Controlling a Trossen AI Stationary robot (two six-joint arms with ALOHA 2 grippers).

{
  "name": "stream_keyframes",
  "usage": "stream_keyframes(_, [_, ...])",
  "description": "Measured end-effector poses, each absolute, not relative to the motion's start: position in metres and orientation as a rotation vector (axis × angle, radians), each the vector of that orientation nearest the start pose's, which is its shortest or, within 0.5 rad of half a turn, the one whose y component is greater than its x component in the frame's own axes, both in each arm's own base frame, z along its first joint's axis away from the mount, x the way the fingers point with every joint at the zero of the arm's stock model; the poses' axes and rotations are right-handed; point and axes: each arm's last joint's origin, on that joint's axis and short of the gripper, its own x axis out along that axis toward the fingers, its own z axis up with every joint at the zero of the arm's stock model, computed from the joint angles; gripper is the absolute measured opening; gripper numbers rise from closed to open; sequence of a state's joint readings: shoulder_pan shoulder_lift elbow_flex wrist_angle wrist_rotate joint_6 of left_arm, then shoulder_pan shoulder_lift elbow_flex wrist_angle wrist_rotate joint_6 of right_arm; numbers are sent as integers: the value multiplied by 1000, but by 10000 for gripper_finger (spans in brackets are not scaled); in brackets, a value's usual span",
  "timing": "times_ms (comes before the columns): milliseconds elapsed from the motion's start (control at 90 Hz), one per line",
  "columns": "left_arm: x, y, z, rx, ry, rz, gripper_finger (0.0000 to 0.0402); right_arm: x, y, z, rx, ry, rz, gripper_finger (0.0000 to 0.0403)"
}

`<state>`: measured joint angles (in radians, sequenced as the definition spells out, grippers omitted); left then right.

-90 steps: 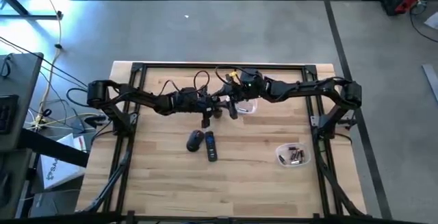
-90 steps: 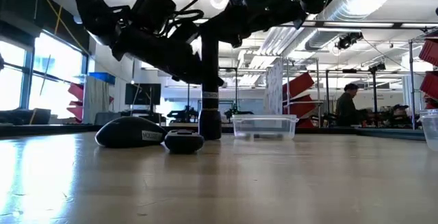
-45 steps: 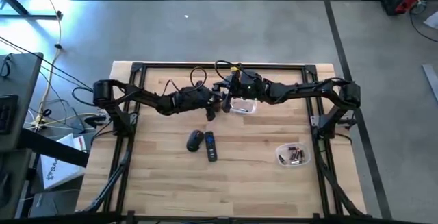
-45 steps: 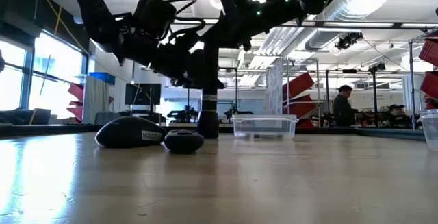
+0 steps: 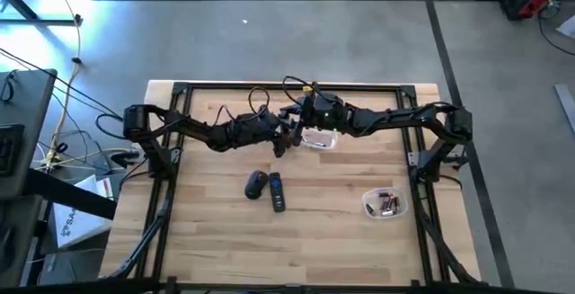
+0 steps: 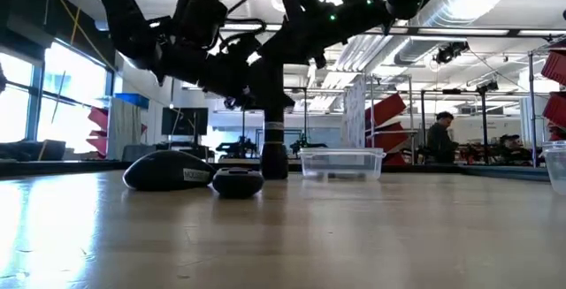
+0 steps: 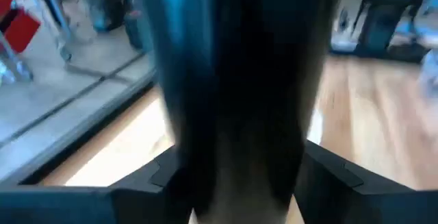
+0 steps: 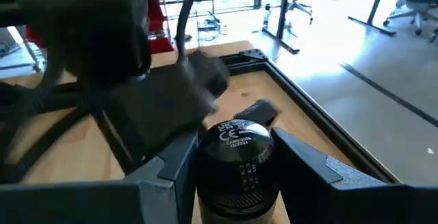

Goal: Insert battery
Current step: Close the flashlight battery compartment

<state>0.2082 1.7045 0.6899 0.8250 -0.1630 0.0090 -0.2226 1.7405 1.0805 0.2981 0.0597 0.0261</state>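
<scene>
A black flashlight with a silver band stands upright at the table's far middle, both grippers shut on it. My left gripper reaches it from the left and my right gripper from the right. The flashlight's body fills the left wrist view. Its end cap, printed with marks, shows in the right wrist view. Batteries lie in a clear bowl at the right. The flashlight's lower end is at table level; whether it touches, I cannot tell. My left gripper pinches the flashlight's body between its two fingers, coming level from the table's left and lying across the shaft. The flashlight stays upright in the hold. My right gripper has the flashlight's top end just below the printed cap, one finger on each side. It comes from the table's right, slanting down.
A black computer mouse and a dark remote-like piece lie nearer the table's middle. A clear rectangular container stands just right of the flashlight. Bare wood spreads over the near half of the table. A person stands far behind in the room.
Both grippers, together with the upright flashlight, have stayed in about the same place. The left arm has risen slightly. The flashlight has stayed vertical throughout.
</scene>
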Motion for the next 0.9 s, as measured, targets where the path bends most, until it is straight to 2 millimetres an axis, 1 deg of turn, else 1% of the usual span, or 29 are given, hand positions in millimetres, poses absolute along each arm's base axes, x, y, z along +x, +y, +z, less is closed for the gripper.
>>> stream_keyframes(78, [320, 72, 178, 23, 180, 357, 201, 376, -86, 227, 57, 358, -275, 138])
stream_keyframes(178, [315, 71, 185, 55, 212, 354, 211, 376, -86, 227, 57, 355, -274, 138])
stream_keyframes(322, [306, 69, 196, 77, 266, 350, 213, 376, -86, 227, 54, 356, -271, 138])
stream_keyframes(411, [302, 68, 198, 79, 291, 353, 214, 376, -87, 227, 54, 357, -269, 138])
stream_keyframes(456, [298, 68, 196, 79, 281, 354, 214, 376, -87, 227, 54, 357, -268, 138])
stream_keyframes(522, [288, 66, 186, 59, 245, 359, 214, 376, -87, 227, 53, 357, -265, 138])
stream_keyframes(589, [275, 65, 173, 30, 178, 369, 214, 376, -87, 227, 55, 357, -249, 138])
stream_keyframes(711, [257, 61, 159, 31, 47, 405, 214, 376, -86, 227, 57, 355, -235, 138])
stream_keyframes(822, [257, 62, 150, 50, 6, 406, 214, 376, -86, 227, 56, 349, -233, 138])
stream_keyframes(900, [266, 63, 143, 63, -2, 392, 214, 376, -86, 227, 57, 344, -224, 138])
